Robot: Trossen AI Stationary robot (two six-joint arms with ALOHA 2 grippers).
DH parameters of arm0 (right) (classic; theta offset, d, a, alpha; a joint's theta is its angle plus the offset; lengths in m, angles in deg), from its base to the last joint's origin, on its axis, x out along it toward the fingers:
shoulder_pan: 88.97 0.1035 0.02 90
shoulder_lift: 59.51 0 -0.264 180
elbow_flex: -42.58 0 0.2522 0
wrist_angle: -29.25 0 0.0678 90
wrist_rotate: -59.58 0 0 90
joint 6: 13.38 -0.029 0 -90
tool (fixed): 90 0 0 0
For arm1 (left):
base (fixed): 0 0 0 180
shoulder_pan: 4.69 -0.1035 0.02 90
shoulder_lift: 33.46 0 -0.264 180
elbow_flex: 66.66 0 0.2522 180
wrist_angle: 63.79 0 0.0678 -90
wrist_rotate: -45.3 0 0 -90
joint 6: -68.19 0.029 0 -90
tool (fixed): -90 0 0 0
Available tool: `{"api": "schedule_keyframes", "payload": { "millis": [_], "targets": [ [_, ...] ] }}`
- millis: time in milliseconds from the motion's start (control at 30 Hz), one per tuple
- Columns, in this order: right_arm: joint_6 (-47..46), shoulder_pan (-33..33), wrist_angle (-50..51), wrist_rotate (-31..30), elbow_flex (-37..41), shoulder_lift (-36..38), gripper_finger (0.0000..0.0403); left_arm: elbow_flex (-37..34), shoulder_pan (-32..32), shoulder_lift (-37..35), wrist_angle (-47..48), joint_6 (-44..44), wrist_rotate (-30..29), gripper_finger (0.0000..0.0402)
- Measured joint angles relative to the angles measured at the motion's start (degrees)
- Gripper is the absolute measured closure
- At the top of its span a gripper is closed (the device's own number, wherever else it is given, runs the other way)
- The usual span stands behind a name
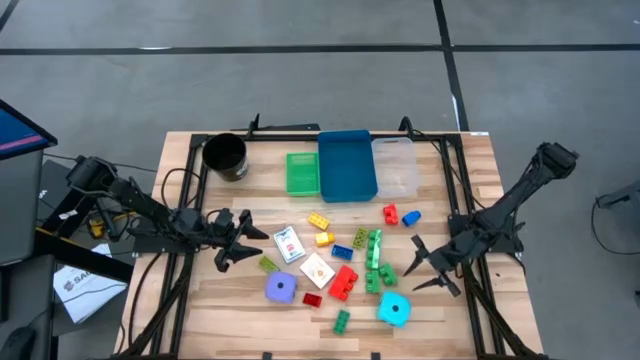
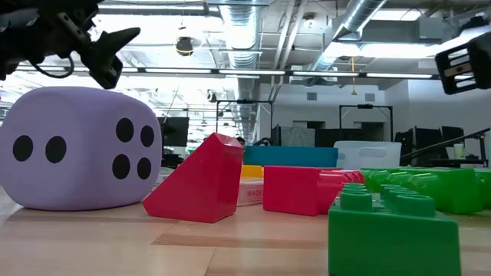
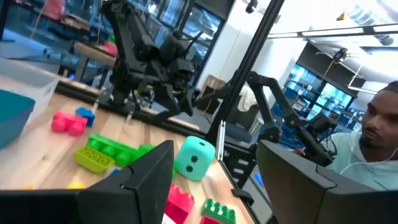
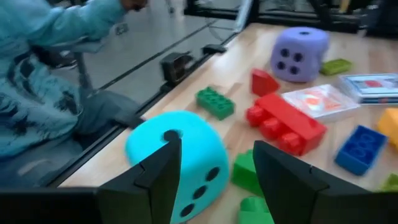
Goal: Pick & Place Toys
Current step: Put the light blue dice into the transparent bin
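Many small bricks lie on the table's middle: a red one point(image 1: 343, 282), green ones point(image 1: 374, 250), yellow point(image 1: 319, 221) and blue point(image 1: 343, 252). The purple die point(image 1: 281, 288) and the cyan die point(image 1: 394, 309) rest on the table toward its near edge. Two white card packs point(image 1: 288, 244) point(image 1: 317, 270) lie flat. My left gripper point(image 1: 245, 250) is open and empty, left of the card packs, above the table. My right gripper point(image 1: 412, 268) is open and empty, right of the green bricks. In the right wrist view its fingers point(image 4: 217, 162) stand just short of the cyan die point(image 4: 180, 155).
A black cup point(image 1: 226, 156), a green tray point(image 1: 302, 173), a blue tray point(image 1: 347, 165) and a clear tray point(image 1: 395, 166) stand along the far edge. A person sits beyond the table's near edge point(image 4: 50, 81). Bare wood lies at the table's left and right sides.
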State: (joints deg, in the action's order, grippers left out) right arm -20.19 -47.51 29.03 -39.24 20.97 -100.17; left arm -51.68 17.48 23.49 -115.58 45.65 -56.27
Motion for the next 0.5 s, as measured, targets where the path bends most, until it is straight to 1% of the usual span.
{"api": "schedule_keyframes", "payload": {
  "millis": [100,200,333,500],
  "targets": [
    [-2.2,-0.6,0.0,-0.2,0.0,-1.0,0.0203,0.0,0.0,0.0,-0.2,0.8,0.0,0.0178],
    [-3.8,-1.7,-0.5,-1.4,0.0,-2.8,0.0183,0.0,0.0,0.0,-0.1,0.9,0.0,0.0178],
    [-4.8,-3.5,-4.0,-1.7,0.0,-6.9,0.0135,0.0,0.0,0.0,-0.1,0.9,0.0,0.0178],
    [-6.6,-5.4,-8.4,-1.7,0.0,-14.0,0.0061,0.0,0.0,0.0,-0.1,1.7,0.0,0.0178]
  ]
}}
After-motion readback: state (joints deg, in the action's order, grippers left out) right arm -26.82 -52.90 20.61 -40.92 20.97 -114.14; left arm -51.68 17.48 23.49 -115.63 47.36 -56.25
